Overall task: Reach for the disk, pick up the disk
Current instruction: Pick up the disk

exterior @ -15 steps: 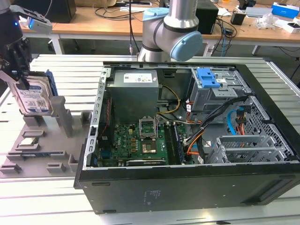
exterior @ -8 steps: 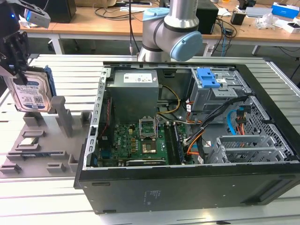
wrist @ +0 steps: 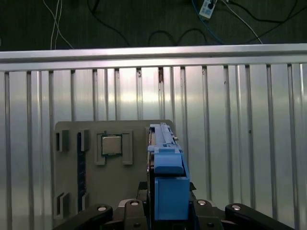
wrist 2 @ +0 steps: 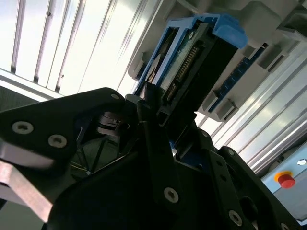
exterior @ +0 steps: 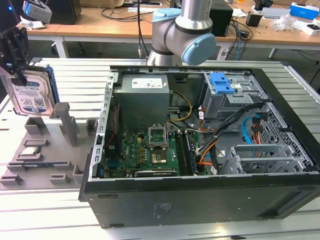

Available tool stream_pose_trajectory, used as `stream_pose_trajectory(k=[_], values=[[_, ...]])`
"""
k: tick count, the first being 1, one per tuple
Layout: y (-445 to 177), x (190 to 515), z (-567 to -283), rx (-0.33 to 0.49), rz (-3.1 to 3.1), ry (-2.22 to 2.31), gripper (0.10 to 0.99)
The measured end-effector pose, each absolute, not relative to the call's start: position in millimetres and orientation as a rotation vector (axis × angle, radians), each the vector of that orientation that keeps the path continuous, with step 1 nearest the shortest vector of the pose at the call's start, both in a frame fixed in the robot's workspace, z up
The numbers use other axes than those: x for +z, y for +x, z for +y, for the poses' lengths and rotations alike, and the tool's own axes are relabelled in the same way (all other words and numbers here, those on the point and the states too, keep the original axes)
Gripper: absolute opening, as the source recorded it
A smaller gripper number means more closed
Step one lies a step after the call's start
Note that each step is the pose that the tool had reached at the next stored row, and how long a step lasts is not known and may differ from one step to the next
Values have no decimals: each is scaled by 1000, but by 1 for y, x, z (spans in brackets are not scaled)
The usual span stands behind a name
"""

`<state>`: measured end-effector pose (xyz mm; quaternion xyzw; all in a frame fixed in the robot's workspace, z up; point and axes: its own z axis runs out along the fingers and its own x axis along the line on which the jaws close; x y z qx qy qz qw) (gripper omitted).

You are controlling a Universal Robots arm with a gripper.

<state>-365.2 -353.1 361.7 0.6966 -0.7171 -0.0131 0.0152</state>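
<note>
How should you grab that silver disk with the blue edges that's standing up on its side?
Take the disk by its two broad flat faces, near the upper edge, coming down from above. It stands on edge, so the thin top slips between the jaws and the flat sides give firm contact. The gripper looks clamped on it this way.

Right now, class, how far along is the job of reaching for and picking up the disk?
Reach done: the pincer is shut on the disk, held upright over the grey holder tray. Lift done too: it has cleared its slot.
</note>
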Motion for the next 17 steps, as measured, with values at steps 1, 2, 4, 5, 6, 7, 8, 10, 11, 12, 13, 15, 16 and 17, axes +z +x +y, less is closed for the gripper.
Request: stream_pose_trajectory(k=[1, 2, 4, 5, 6, 7, 8, 10, 11, 12, 13, 15, 16, 17], values=[[-365, 363, -353, -41, -2231, 2168, 365], [-365, 366, -353, -41, -2231, 2168, 365], [-365, 369, -353, -41, -2231, 2168, 365], [-365, 371, -353, -41, -2231, 2168, 365], [-365, 374, -353, -41, -2231, 2167, 365], [-364, 378, -353, -42, -2231, 2167, 365], [-364, 380, -353, -42, -2231, 2167, 365], [-364, 384, -353, -42, -2231, 2167, 365], [-364, 387, -353, -42, -2231, 2167, 365], [-364, 391, -353, -42, -2231, 2167, 365], [-364, 395, -353, -42, -2231, 2167, 365], [-364, 399, -353, -43, -2230, 2167, 365], [-364, 403, -353, -43, -2230, 2167, 365], [-363, 407, -353, -43, -2230, 2167, 365]])
